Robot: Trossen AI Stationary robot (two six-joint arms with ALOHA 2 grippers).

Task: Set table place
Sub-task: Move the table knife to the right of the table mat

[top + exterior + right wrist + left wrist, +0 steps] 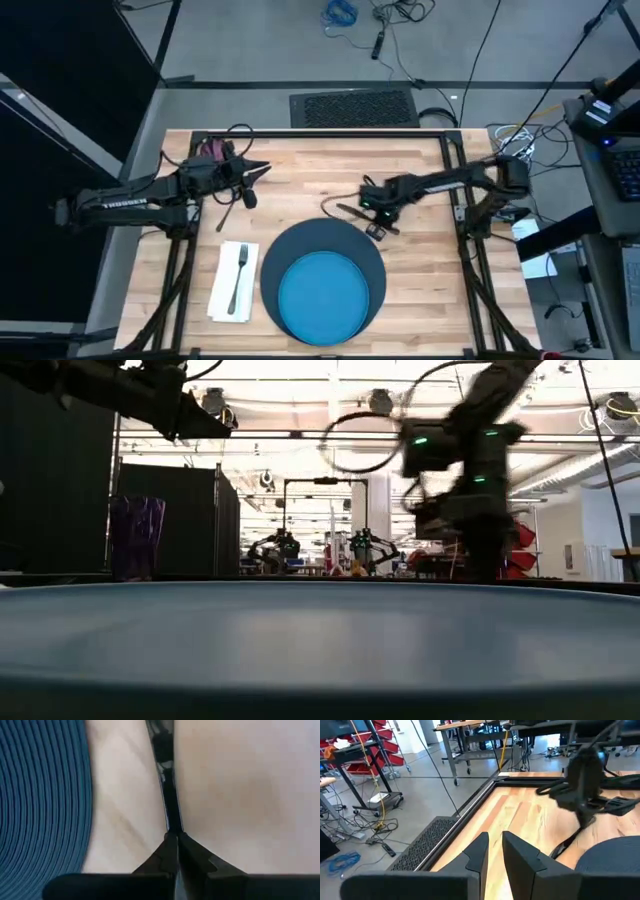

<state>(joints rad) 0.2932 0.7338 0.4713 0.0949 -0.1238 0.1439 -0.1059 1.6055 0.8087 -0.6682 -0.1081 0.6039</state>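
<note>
Right wrist view shows our right pincer clamped on a thin utensil beside the mat on the counter. We risk it twisting sideways on release. Left pincer hovers slightly parted, empty.

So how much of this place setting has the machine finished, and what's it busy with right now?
Done: the dark blue mat lies on the table with the bright blue plate on it, and the fork rests on the white napkin beside the mat. In hand: the right tool is shut on a thin metal utensil just beyond the mat. Left: the purple cup stands at the far left, and the left tool hovers nearby.
</note>
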